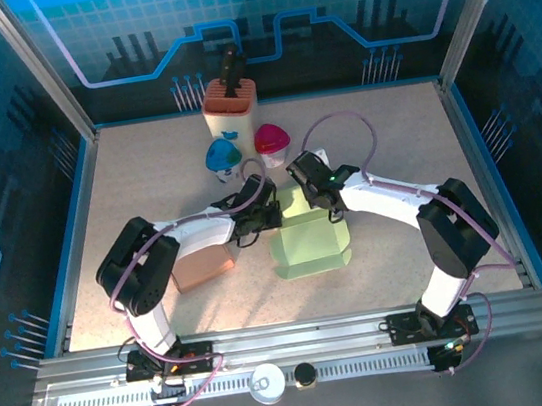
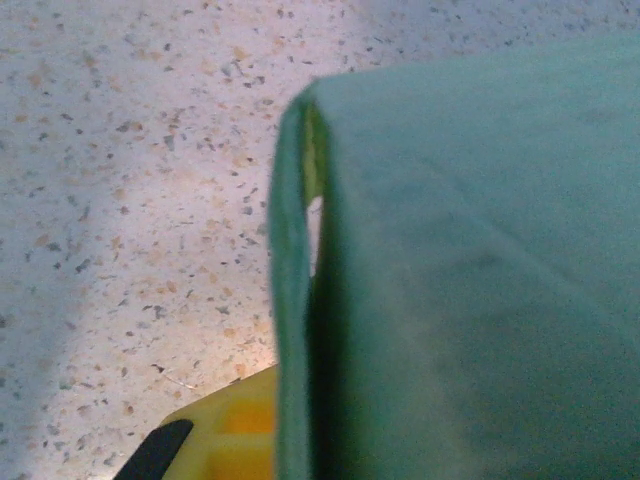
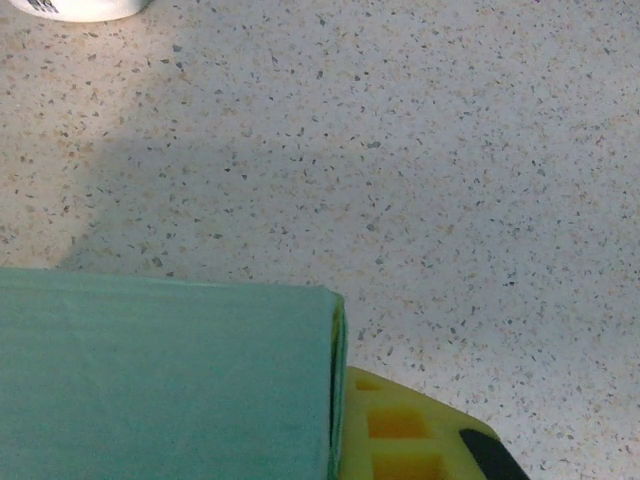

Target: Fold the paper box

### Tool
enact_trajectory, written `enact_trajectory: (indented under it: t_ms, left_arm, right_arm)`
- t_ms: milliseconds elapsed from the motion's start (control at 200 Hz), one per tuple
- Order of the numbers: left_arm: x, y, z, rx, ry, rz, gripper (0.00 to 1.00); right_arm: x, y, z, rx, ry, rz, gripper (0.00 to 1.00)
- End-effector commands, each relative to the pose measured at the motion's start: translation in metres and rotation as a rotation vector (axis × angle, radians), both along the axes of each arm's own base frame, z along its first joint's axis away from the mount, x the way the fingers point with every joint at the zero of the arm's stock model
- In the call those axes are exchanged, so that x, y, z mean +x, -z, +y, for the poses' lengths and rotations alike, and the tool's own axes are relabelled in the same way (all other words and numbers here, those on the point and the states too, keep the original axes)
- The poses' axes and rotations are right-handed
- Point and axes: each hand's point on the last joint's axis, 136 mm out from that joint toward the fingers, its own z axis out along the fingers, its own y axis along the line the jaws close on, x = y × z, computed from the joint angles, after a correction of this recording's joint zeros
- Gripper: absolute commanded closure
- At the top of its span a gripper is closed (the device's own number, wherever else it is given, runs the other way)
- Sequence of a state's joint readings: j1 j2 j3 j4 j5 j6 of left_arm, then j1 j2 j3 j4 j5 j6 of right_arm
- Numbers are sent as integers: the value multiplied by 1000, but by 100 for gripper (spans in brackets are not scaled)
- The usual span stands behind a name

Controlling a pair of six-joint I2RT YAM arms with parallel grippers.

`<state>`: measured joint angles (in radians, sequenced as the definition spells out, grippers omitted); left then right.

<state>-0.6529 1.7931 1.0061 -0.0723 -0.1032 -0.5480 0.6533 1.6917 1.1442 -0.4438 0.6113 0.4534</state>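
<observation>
top external: green paper box point(image 1: 309, 243) sits just right of the brown box point(image 1: 204, 266), long axis pointing away from the arm bases. left gripper point(image 1: 274, 213) and right gripper point(image 1: 308, 194) are both squeezed narrow at its far end, can't tell if they're gripping paper.

Green paper box point(image 3: 165, 380) is seen lower left on speckled table point(image 3: 450, 180). Right gripper's yellow finger point(image 3: 400, 430) is seen just beside its edge.

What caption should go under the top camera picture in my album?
Left arm and right arm meet at the far side of a green paper box, a brown box beside it.
</observation>
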Motion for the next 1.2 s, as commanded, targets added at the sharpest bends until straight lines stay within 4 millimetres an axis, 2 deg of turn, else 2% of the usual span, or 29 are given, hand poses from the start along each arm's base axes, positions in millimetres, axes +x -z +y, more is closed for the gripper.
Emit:
enact_trajectory:
  t_ms: [0, 290, 340, 365, 625, 685, 855, 1030, 1191]
  left_arm:
    - [-5, 13, 7, 89, -17, 4, 98]
    - [-11, 26, 26, 208, -169, -13, 94]
    - [-12, 27, 25, 204, -178, -28, 96]
    - [-12, 27, 25, 201, -182, -31, 100]
    - [-11, 20, 20, 207, -180, -78, 100]
    - [-11, 16, 19, 201, -176, -90, 84]
    - [-10, -5, 19, 173, -153, -140, 66]
    - [-5, -31, 13, 131, -101, -212, 61]
    - [2, -40, 10, 73, -68, -226, 59]
  right_arm:
    - [-3, 4, 1, -2, 13, 9, 100]
    - [-5, 7, 0, -6, 30, 10, 100]
    - [-5, 6, -1, -7, 31, 8, 100]
    - [-5, 6, 0, -5, 30, 8, 100]
    - [-6, 7, 0, -6, 32, 8, 100]
    - [-5, 7, 0, -7, 31, 8, 100]
    - [-5, 7, 0, -9, 29, 9, 100]
    - [-5, 10, 0, -11, 28, 18, 100]
    - [-5, 11, 1, -6, 24, 24, 100]
